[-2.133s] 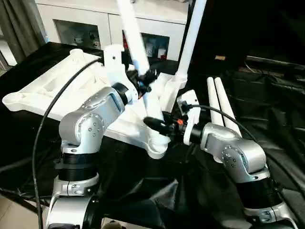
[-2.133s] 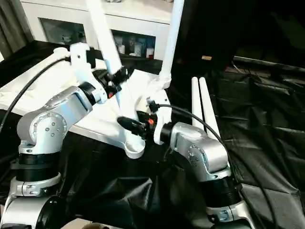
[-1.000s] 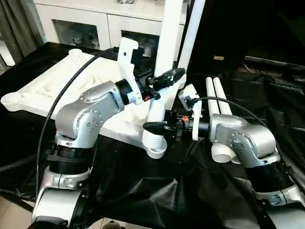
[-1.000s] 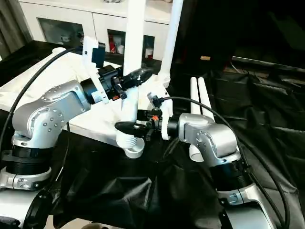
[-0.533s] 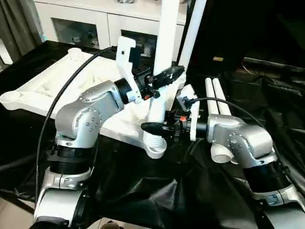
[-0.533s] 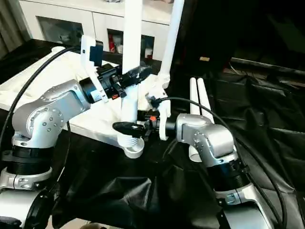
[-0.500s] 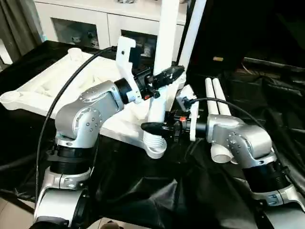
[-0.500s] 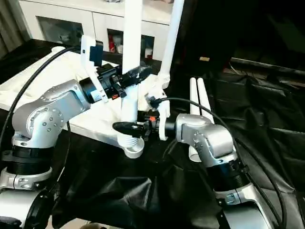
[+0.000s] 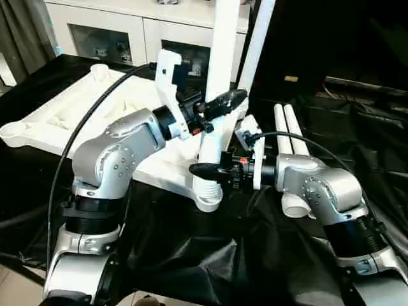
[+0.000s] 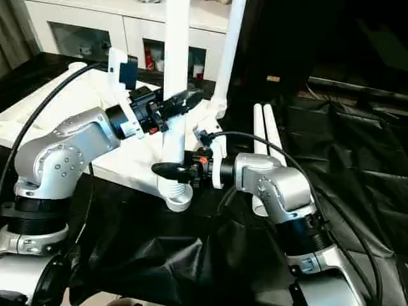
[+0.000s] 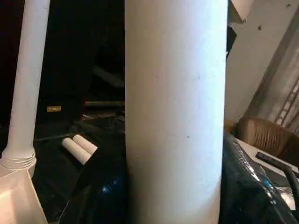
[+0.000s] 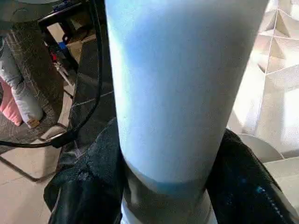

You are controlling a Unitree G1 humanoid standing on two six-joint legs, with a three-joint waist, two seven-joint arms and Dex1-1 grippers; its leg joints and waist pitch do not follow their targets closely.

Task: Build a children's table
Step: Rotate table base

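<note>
The children's table top [image 9: 76,108] lies upside down on black cloth, ribbed underside up. One white leg [image 9: 223,51] stands upright in the near corner socket [image 9: 207,199]. My left gripper [image 9: 220,103] is open around this leg at mid height. My right gripper [image 9: 208,168] grips the same leg just above the socket. In the right wrist view its black fingers [image 12: 93,186] press both sides of the leg [image 12: 177,93]. A second leg [image 9: 256,51] stands upright in the far corner socket. Two more legs [image 9: 290,134] lie side by side on the cloth to the right.
A white glass-door cabinet [image 9: 121,32] stands behind the table top. Crumpled black cloth [image 9: 357,146] covers the work surface on the right and in front. A black cable [image 9: 83,140] arcs over my left arm, and another loops over my right forearm.
My right gripper's fingers have stayed closed around the foot of the upright leg. The leg and my left gripper have moved.
</note>
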